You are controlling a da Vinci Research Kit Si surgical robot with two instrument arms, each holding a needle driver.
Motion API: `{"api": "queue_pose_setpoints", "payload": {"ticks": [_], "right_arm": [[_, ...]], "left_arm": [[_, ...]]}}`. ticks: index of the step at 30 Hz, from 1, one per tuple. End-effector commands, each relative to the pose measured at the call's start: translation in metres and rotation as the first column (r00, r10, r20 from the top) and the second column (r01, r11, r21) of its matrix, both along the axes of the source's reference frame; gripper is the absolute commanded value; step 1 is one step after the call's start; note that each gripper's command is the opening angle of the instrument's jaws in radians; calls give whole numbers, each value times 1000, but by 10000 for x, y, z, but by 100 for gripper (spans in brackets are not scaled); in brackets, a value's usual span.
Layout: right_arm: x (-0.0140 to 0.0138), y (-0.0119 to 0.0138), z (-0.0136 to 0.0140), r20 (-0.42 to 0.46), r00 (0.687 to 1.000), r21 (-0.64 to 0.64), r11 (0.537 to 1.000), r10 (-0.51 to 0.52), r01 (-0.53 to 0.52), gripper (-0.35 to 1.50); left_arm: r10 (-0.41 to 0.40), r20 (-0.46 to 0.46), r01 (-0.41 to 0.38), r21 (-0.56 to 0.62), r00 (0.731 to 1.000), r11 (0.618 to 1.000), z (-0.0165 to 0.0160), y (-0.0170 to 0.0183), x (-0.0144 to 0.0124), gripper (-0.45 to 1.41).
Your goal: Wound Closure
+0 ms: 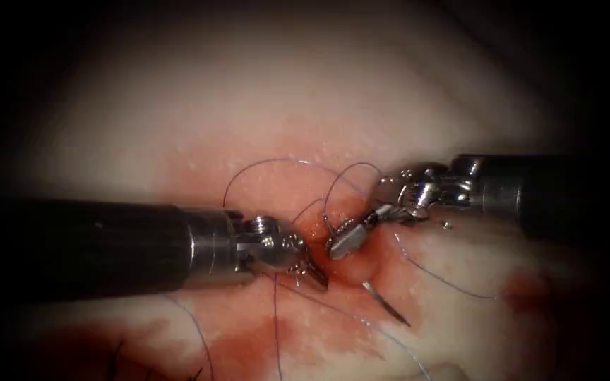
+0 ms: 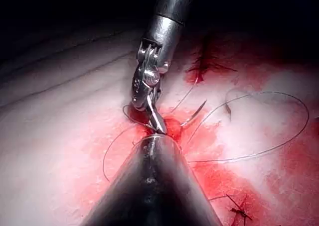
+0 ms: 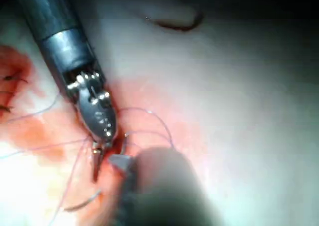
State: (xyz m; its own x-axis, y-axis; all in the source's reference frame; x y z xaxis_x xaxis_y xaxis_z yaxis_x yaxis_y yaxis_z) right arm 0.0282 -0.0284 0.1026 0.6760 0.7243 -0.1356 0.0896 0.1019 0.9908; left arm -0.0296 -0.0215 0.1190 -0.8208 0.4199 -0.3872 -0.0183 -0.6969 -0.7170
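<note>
Just right of the cut (image 1: pixel 333 257), toward the near side, the curved needle (image 1: pixel 387 306) shows its exposed end pointing near and right over the tissue (image 1: pixel 248 92); its middle meets the reddened mound beside the cut, and whether it is buried there cannot be told. The right tool holds it near its thread end. In the left wrist view the needle (image 2: pixel 195 114) appears as a thin bright arc lying beside the wound.

At the cut, the right tool (image 1: pixel 346 240) comes in from the right and angles down, its jaws together and pressed at the raised right lip of the wound; whether they also pinch tissue or thread there cannot be told. In the left wrist view this right tool (image 2: pixel 155 120) stands nearly upright with its tip at the red mound. The left tool (image 1: pixel 313 276) comes in from the left, its tip just left of the cut, touching the tissue; its jaws look closed, and nothing is plainly held. The right wrist view shows the left tool (image 3: pixel 96 159) with its tip down at the wound.

Thread (image 1: pixel 277 164) loops over the far side of the cut between the tools, and further strands trail near and right. Red fluid (image 1: pixel 262 342) stains the tissue around the wound and toward the near left.
</note>
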Motion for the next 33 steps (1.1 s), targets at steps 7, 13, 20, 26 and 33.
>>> {"api": "queue_pose_setpoints", "payload": {"ticks": [7,13,20,26,33], "right_arm": [[8,30,28,-115,976,-279,937,184,-209,120],[-37,43,12,-114,962,-310,911,248,-271,120],[-54,36,-7,-136,954,-309,903,268,-298,116],[-52,29,-12,-162,957,-299,912,242,-281,109],[-50,27,-13,-171,955,-299,911,241,-284,108]], "left_arm": [[-30,-10,30,-18,999,999,-9,1,-9,-13],[-143,102,161,-197,984,967,-47,-7,-28,27],[-248,152,280,-256,957,925,-65,-29,-45,101],[-321,169,360,-308,932,881,-70,-30,-42,101],[-356,203,406,-330,912,852,-51,-27,-59,94]]}}
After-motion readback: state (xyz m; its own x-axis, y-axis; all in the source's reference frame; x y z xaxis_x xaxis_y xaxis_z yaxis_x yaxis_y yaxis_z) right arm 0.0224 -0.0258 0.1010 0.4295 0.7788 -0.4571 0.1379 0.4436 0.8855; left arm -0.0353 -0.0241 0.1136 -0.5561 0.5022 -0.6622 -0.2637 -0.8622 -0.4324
